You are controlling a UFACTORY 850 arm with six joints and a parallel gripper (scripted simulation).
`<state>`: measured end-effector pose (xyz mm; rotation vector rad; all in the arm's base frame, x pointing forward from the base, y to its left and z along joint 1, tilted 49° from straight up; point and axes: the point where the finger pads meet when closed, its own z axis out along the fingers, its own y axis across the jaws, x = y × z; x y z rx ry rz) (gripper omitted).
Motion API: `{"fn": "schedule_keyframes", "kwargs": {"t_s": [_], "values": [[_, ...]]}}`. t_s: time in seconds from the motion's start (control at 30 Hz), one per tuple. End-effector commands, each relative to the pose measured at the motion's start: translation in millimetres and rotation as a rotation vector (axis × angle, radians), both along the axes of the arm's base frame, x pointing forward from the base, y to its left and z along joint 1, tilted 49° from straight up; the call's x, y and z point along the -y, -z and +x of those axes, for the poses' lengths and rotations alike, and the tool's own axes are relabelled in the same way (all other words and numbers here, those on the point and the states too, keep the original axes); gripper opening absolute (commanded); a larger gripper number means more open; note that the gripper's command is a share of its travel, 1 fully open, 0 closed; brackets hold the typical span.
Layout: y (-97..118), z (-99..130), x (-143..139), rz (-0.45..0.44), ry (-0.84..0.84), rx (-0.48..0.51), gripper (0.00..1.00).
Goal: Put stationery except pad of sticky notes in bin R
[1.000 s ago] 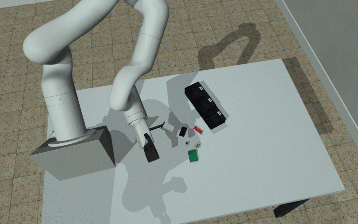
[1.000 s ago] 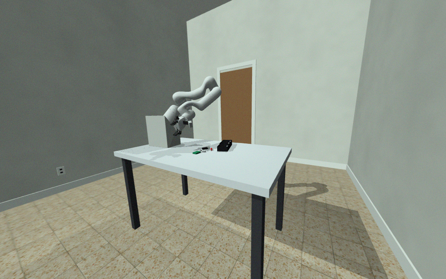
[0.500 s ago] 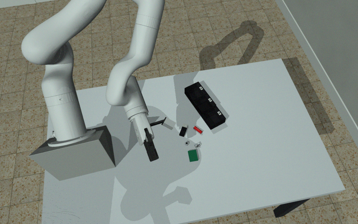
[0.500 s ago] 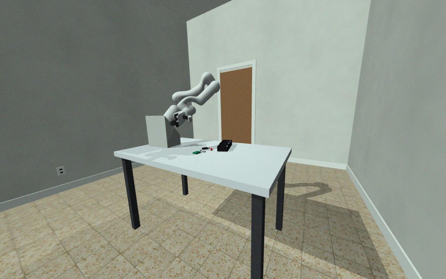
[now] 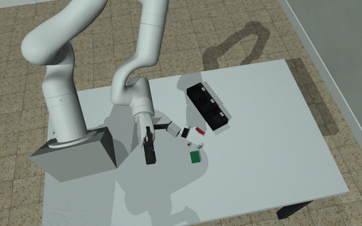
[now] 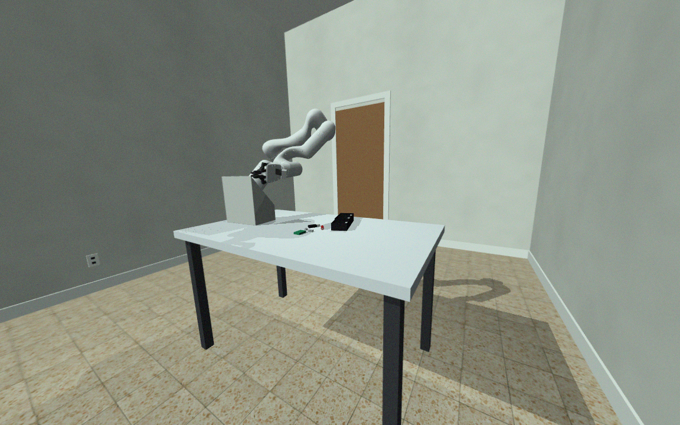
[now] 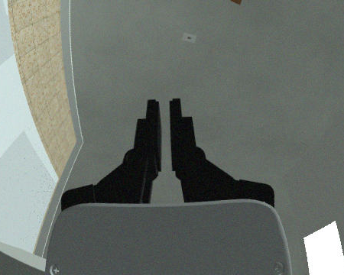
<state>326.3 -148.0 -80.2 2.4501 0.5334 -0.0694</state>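
Observation:
My gripper [image 5: 150,158] hangs high above the table, left of the small things, with its fingers pointing away from the table. In the wrist view the black fingers stand almost together with nothing between them, and only the wall and floor lie behind them. A row of three black bins [image 5: 207,106] stands at the back of the table; their labels are too small to read. In front of it lie a red thing [image 5: 200,130], a black thing [image 5: 185,132], two small grey things [image 5: 189,144] [image 5: 200,145] and a green pad [image 5: 195,156].
The arm's grey base block [image 5: 75,153] stands at the table's left edge. The wrist camera's grey box [image 5: 173,129] sticks out from the arm above the small things. In the exterior view the table [image 6: 326,242] stands in a room with a door.

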Motion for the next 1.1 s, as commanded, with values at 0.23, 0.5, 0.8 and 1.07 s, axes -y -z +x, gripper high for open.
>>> {"fn": "schedule_keyframes", "kwargs": {"t_s": [0.23, 0.5, 0.8, 1.07], "values": [[-24, -21, 38, -0.159, 0.103, -0.216, 0.07], [-41, -47, 44, -0.180, 0.215, -0.422, 0.07], [-54, -74, 20, -0.079, 0.347, -0.645, 0.07], [-58, -81, -17, 0.101, 0.440, -0.785, 0.07]]}}
